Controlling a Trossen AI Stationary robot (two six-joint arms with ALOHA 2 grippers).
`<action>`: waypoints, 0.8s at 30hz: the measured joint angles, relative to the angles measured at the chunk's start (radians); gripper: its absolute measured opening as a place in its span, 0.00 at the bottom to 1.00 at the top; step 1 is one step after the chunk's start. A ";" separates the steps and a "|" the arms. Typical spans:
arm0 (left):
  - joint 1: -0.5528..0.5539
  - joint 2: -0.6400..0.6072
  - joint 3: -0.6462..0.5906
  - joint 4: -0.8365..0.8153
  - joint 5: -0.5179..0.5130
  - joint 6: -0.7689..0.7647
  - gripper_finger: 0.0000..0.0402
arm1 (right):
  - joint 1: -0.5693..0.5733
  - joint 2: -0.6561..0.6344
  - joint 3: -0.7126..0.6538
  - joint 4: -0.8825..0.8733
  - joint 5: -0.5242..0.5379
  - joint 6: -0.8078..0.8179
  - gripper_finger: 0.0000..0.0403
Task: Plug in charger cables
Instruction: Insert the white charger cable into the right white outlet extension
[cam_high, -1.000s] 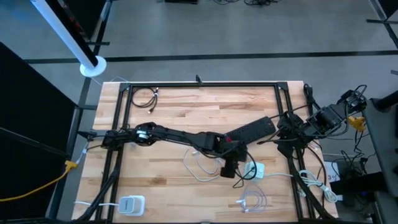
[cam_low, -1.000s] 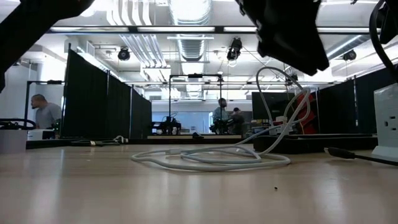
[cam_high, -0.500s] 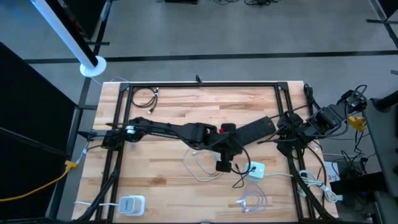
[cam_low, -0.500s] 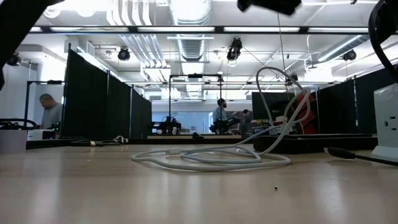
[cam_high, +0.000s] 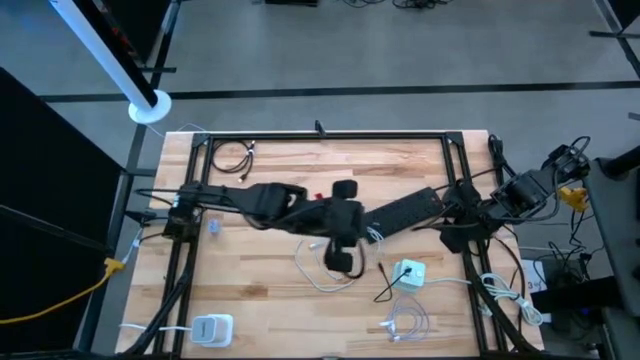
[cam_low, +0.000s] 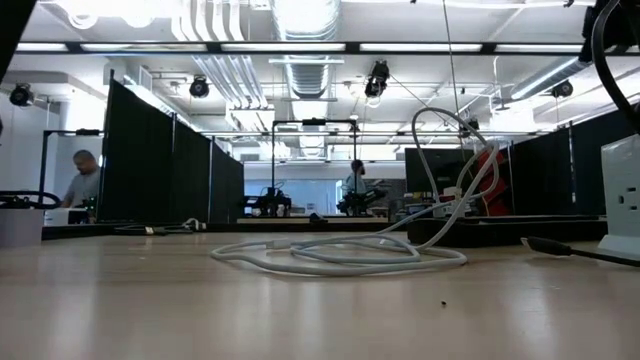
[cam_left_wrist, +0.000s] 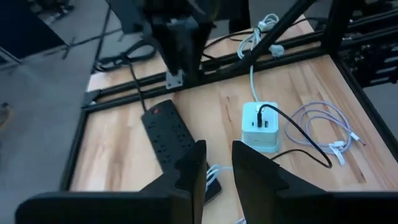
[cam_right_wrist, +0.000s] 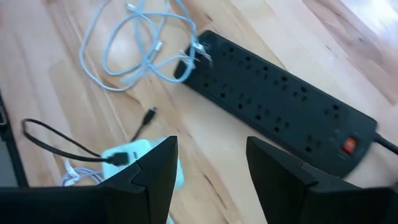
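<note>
Wooden table (cam_high: 270, 165), black power strip (cam_high: 405, 208) right of centre, left gripper (cam_high: 340, 262) raised beside the strip's near end, fingers narrowly parted, nothing between them, right gripper (cam_high: 450, 235) at the strip's far end, fingers spread, white charger block (cam_high: 408, 272) near the strip with black cable (cam_high: 382, 285) plugged in, white cable loops (cam_high: 320, 268) beside the strip.

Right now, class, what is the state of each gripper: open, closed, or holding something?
Left gripper: narrow gap between the fingers, nothing held, over the table's middle.
Right gripper: open, empty, near the black power strip.
</note>
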 joint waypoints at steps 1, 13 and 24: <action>-0.011 -0.011 0.000 -0.011 -0.004 -0.002 0.16 | 0.000 0.014 0.000 0.020 0.000 -0.016 0.43; -0.136 -0.055 -0.002 -0.161 -0.086 -0.129 0.16 | 0.005 0.194 0.000 0.203 -0.180 -0.053 0.44; -0.280 -0.067 -0.002 -0.425 -0.342 -0.409 0.16 | 0.237 0.325 0.045 0.419 -0.394 0.172 0.43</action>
